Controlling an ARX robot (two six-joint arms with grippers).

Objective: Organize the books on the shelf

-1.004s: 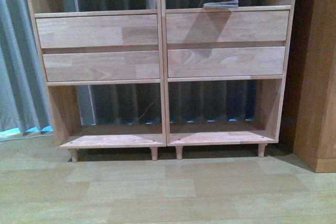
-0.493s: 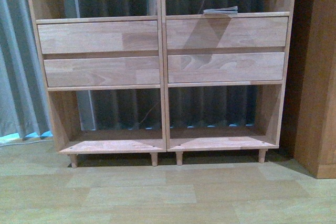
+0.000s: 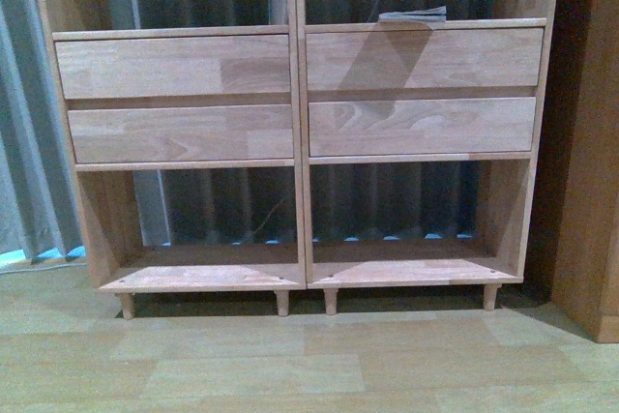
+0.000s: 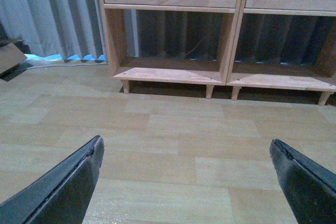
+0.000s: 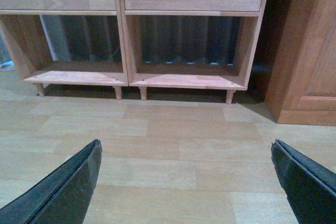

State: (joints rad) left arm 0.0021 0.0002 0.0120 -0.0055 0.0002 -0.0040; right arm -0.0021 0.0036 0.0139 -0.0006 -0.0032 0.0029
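The light-wood shelf [image 3: 298,142] of two joined columns fills the front view, with two drawer fronts per column and open bottom compartments on peg legs. A thin pale book [image 3: 414,14] lies flat on the board above the right column's drawers. The shelf also shows in the left wrist view [image 4: 231,30] and the right wrist view [image 5: 121,30]. My left gripper [image 4: 186,153] is open and empty above the wood floor. My right gripper [image 5: 186,153] is open and empty above the floor. Neither arm shows in the front view.
A darker brown cabinet [image 3: 592,142] stands right of the shelf, also in the right wrist view [image 5: 307,51]. Grey curtains [image 3: 24,123] hang behind and to the left. A brown box corner [image 4: 8,59] lies on the floor at far left.
The front view has shifted: the shelf now looks slightly larger and lower in frame, and the cabinet sits further right.
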